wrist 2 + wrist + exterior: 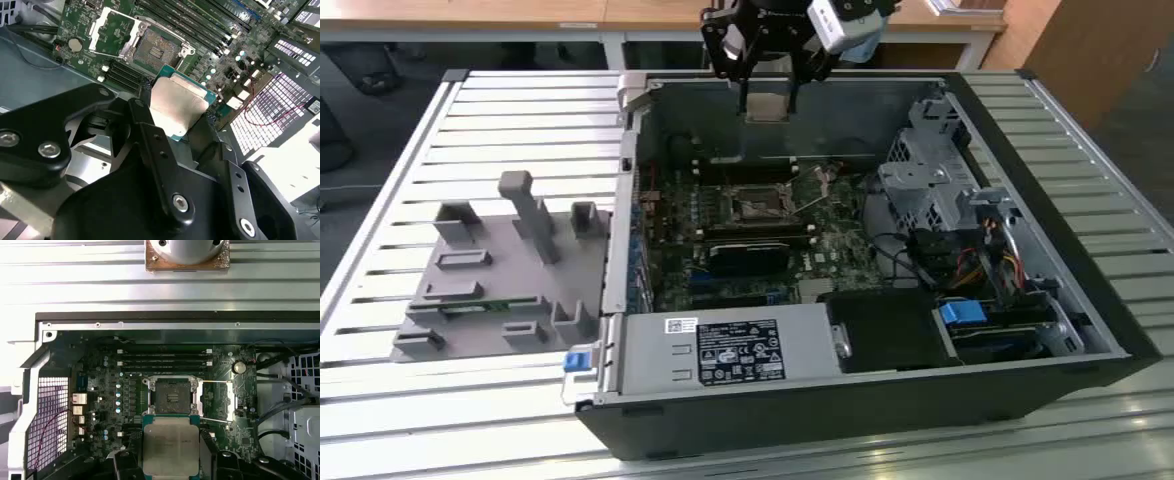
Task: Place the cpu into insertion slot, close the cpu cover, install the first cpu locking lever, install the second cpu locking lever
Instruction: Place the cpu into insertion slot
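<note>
My gripper [767, 100] is shut on the cpu [767, 107], a flat square chip with a silvery-tan top, held by its edges between the black fingers [142, 112]. In the exterior view it hangs high over the far side of the open computer case. The insertion slot [173, 397] lies bare on the green board, apart from the chip [171, 445]. The cpu cover [218, 401] is swung open beside the slot, its window showing the board. Two thin metal levers [215, 382] stick out along the cover. In the second wrist view the chip [177, 105] sits short of the slot [157, 50] and the raised cover [114, 31].
The open black case [1067, 390] lies on a slatted metal table [520, 110]. Long black memory slots [165, 357] run beside the socket. A drive cage with cables [947, 200] and a power supply [720, 350] fill the case's other parts. A grey fixture [507, 270] stands at the exterior view's left.
</note>
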